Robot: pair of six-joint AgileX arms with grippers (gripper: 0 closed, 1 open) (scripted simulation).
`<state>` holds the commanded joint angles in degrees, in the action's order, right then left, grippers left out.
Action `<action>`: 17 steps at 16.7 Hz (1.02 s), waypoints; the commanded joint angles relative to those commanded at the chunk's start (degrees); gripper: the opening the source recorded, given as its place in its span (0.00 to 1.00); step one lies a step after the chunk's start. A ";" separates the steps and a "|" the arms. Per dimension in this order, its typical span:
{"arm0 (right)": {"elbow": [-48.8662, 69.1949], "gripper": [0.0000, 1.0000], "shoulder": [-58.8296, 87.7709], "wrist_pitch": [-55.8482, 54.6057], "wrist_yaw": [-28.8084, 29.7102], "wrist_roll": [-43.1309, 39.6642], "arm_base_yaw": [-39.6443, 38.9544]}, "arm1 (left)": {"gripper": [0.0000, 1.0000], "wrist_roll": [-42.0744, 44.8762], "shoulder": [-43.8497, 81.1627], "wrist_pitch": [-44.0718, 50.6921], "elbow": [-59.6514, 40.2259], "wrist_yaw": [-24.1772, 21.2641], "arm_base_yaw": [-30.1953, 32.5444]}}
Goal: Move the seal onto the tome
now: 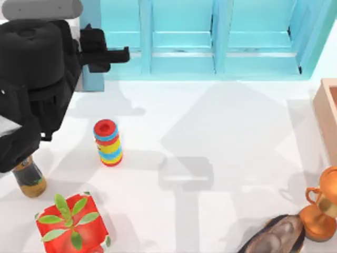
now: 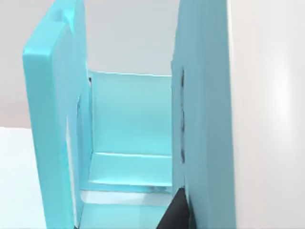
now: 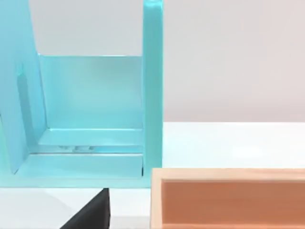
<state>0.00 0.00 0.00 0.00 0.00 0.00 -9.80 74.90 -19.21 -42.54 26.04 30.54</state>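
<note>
The seal is out of view. My left arm is at the top view's upper left. Its black gripper (image 1: 122, 53) points right, against the light-blue tome at the left end of the light-blue shelf cabinet (image 1: 210, 47). A dark part of that gripper (image 2: 174, 214) sits against the tome in the left wrist view. In the right wrist view, a dark part of my right gripper (image 3: 90, 215) lies in front of the cabinet (image 3: 90, 105) and beside a tan wooden box (image 3: 228, 195).
On the white table stand a striped ring stack (image 1: 108, 142), a dark bottle (image 1: 29, 179), a red box with a green plant (image 1: 71, 224), a bronze trophy cup (image 1: 322, 208) and a dark shell-like lump (image 1: 276, 237). The tan box (image 1: 329, 116) sits at the right edge.
</note>
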 joint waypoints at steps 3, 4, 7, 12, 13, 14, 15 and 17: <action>0.00 1.00 0.00 0.00 0.00 0.00 0.00 | 0.00 -12.09 5.82 1.94 -1.44 3.61 4.92; 0.00 1.00 0.00 0.00 0.00 0.00 0.00 | 0.00 -17.01 8.04 2.50 -2.12 5.07 6.70; 0.00 1.00 0.00 0.00 0.00 0.00 0.00 | 0.00 -33.42 15.00 3.56 -5.40 10.00 11.99; 0.00 1.00 0.00 0.00 0.00 0.00 0.00 | 0.00 -62.06 26.66 3.73 -14.98 18.86 19.80; 0.00 1.00 0.00 0.00 0.00 0.00 0.00 | 0.00 -67.45 29.02 3.74 -17.29 20.59 21.16; 0.00 1.00 0.00 0.00 0.00 0.00 0.00 | 0.00 -72.72 31.35 3.81 -19.60 22.27 22.46; 0.00 1.00 0.00 0.00 0.00 0.00 0.00 | 0.00 -77.80 33.66 3.93 -21.88 23.90 23.69; 0.00 1.00 0.00 0.00 0.00 0.00 0.00 | 0.00 -87.21 38.17 4.30 -26.21 26.98 25.87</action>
<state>0.00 0.00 0.00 0.00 0.00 0.00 -97.01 113.07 -14.91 -68.75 53.02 56.41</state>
